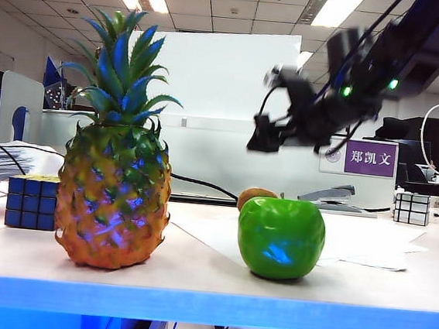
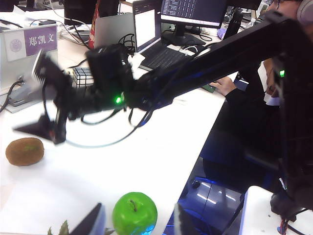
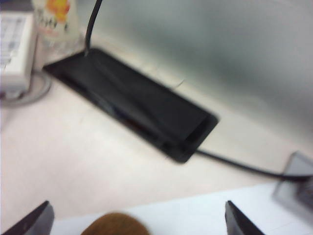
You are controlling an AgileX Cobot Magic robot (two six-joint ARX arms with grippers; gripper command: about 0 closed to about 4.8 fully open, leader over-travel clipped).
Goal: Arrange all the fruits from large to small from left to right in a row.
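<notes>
The pineapple (image 1: 112,193) stands upright at the left of the table. The green apple (image 1: 281,238) sits to its right, near the front edge. The brown kiwi (image 1: 257,197) lies just behind the apple. My left gripper (image 2: 136,223) is part open, high above the table and well clear of the apple (image 2: 134,213), not gripping it; it does not show in the exterior view. My right gripper (image 1: 259,141) hangs open in the air above the kiwi (image 2: 24,151). In the right wrist view the kiwi (image 3: 115,224) lies between the spread fingers (image 3: 34,220), apart from them.
A blue Rubik's cube (image 1: 31,202) stands left of the pineapple, another cube (image 1: 412,207) at the far right. A stapler (image 1: 333,196), a name sign (image 1: 369,158) and loose papers (image 1: 368,241) lie behind. A black flat device (image 3: 137,103) with a cable and a yellow-labelled bottle (image 3: 56,19) are near the kiwi.
</notes>
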